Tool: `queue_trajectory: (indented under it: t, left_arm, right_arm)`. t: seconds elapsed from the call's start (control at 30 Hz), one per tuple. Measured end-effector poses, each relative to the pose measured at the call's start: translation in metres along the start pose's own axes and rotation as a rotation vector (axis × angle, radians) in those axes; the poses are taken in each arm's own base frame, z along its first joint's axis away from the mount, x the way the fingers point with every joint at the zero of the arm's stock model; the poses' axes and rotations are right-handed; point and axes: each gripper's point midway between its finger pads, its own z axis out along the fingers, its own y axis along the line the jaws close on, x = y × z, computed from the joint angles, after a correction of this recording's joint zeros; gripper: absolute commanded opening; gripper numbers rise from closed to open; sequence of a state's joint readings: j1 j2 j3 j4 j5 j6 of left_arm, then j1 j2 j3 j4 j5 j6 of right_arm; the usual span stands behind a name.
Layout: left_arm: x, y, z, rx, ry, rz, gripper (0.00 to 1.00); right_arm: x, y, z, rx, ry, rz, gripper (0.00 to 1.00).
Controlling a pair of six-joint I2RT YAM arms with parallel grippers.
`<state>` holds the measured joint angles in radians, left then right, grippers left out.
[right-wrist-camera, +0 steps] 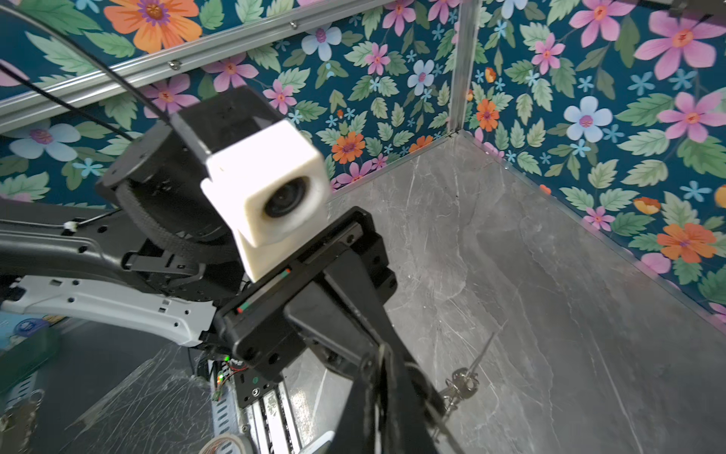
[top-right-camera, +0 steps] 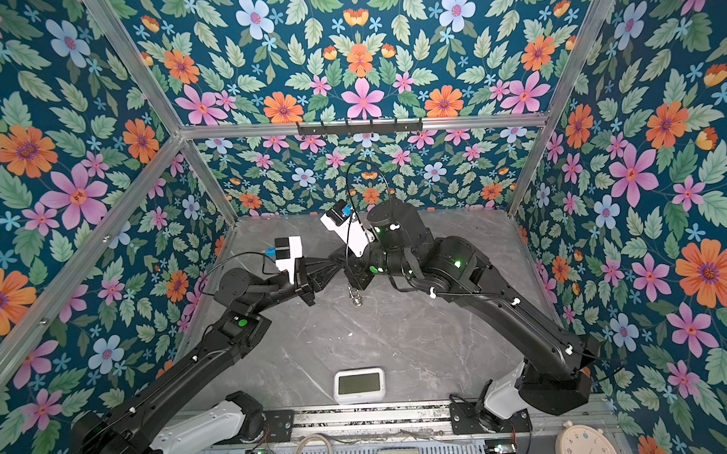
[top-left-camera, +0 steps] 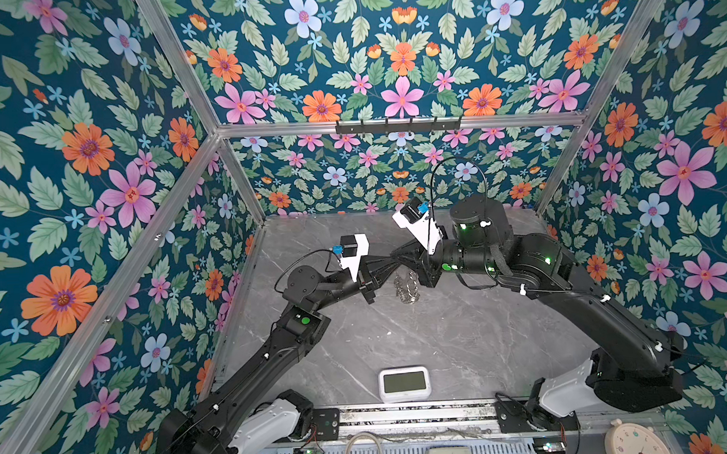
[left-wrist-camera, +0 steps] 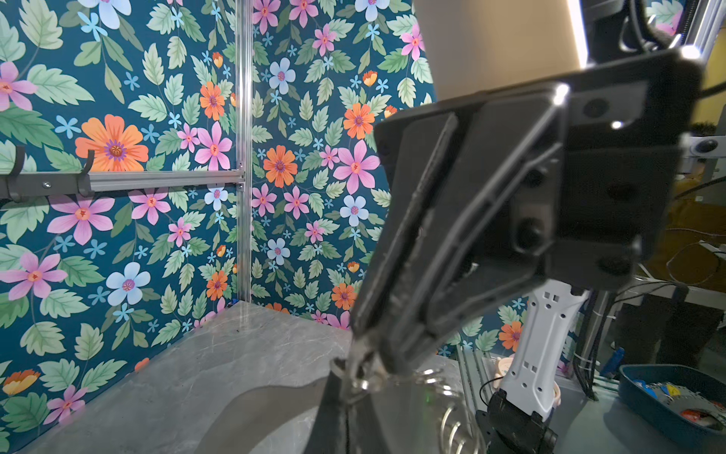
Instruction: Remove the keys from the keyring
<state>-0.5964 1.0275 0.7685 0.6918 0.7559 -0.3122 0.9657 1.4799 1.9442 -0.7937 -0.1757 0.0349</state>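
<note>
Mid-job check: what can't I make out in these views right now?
- Black right end effector: blurred in the left wrist view; open or shut, unclear.
- Keyring with silver rings: upper part hidden under it in both top views.
- Tiny silver-grey metal keys: small and blurred in the right wrist view; attachment unclear.
- Which end effector holds the keyring: unclear, tips overlap.

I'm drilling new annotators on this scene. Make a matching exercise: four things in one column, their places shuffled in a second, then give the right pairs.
Things:
1 keyring
2 white clock
3 hook rail
4 round clock

Places:
A on the back wall
B flat on the table, near its front edge
C hanging in the air above the table
D off the table, front right corner

Pairs: 1-C, 2-B, 3-A, 4-D
</note>
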Motion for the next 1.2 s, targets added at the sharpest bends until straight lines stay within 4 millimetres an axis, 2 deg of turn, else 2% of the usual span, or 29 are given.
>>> queue_trajectory:
  t: [0.1,0.2,0.33,0.47,0.63,0.77,0.8,0.87,0.93,1.07,1.2]
  left_arm:
    - [0.004,0.002,-0.002,-0.018,0.005,-0.009,0.0]
    - [0.001,0.002,-0.003,-0.028,-0.003,-0.004,0.0]
    - [-0.001,0.002,-0.004,-0.034,-0.008,0.002,0.0]
    - [-0.001,0.002,-0.004,-0.032,-0.009,0.004,0.0]
    - [-0.002,-0.003,-0.005,-0.01,-0.007,0.01,0.0]
    - [-0.003,-0.007,-0.004,0.012,0.008,0.005,0.0]
    - [-0.004,-0.009,-0.003,0.021,0.012,0.004,0.0]
    - [-0.004,-0.01,-0.003,0.029,0.021,-0.001,0.0]
    - [-0.004,-0.01,-0.001,0.036,0.03,-0.007,0.0]
    - [-0.002,-0.012,-0.001,0.043,0.048,-0.021,0.0]
    - [0.0,-0.014,-0.001,0.057,0.062,-0.03,0.0]
  right_arm:
    - [-0.001,0.017,0.0,-0.076,-0.004,0.002,0.24]
    - [-0.003,0.018,0.0,-0.081,-0.01,0.007,0.28]
    - [0.0,0.021,0.0,-0.099,-0.006,0.008,0.38]
    - [0.0,0.021,-0.015,-0.088,-0.038,-0.002,0.42]
    - [-0.002,0.009,-0.041,-0.027,-0.105,-0.03,0.42]
    - [0.008,-0.033,-0.056,0.047,-0.145,0.028,0.42]
    - [0.014,-0.038,-0.057,0.036,-0.153,0.044,0.42]
    - [0.026,-0.038,-0.058,-0.017,-0.155,0.053,0.42]
    - [0.031,-0.038,-0.061,-0.088,-0.172,0.059,0.42]
    - [0.028,-0.049,-0.06,-0.173,-0.208,0.079,0.4]
    - [0.023,-0.043,-0.053,-0.287,-0.21,0.068,0.38]
